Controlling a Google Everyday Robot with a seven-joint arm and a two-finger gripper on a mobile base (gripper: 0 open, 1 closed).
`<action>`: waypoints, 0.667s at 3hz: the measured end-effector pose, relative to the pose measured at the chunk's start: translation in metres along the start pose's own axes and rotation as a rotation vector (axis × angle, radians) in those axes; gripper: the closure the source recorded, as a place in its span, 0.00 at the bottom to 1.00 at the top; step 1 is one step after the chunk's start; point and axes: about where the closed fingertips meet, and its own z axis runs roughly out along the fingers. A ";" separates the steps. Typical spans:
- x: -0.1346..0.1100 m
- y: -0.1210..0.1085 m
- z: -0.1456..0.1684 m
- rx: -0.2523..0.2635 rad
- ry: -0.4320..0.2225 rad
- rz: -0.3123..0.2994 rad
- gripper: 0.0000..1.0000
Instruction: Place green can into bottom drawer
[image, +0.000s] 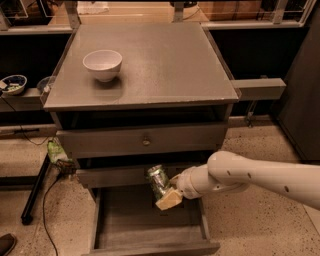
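Observation:
The green can (158, 180), shiny with a green-and-silver label, is held tilted in my gripper (165, 192), in front of the middle drawer and just above the open bottom drawer (125, 225). The gripper is shut on the can; one tan finger pad (169, 199) shows below it. My white arm (250, 176) reaches in from the right. The bottom drawer is pulled out, its bare grey floor visible and nothing in it.
A white bowl (102, 64) stands on the grey cabinet top (165, 65) at the left. The two upper drawers are nearly closed, one with a round knob (146, 142). A black stand leg (35, 190) and a green packet (56, 150) lie on the floor at left.

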 end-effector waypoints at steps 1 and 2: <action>0.000 0.000 0.000 0.000 0.000 0.000 1.00; 0.009 -0.001 0.014 0.006 0.020 0.016 1.00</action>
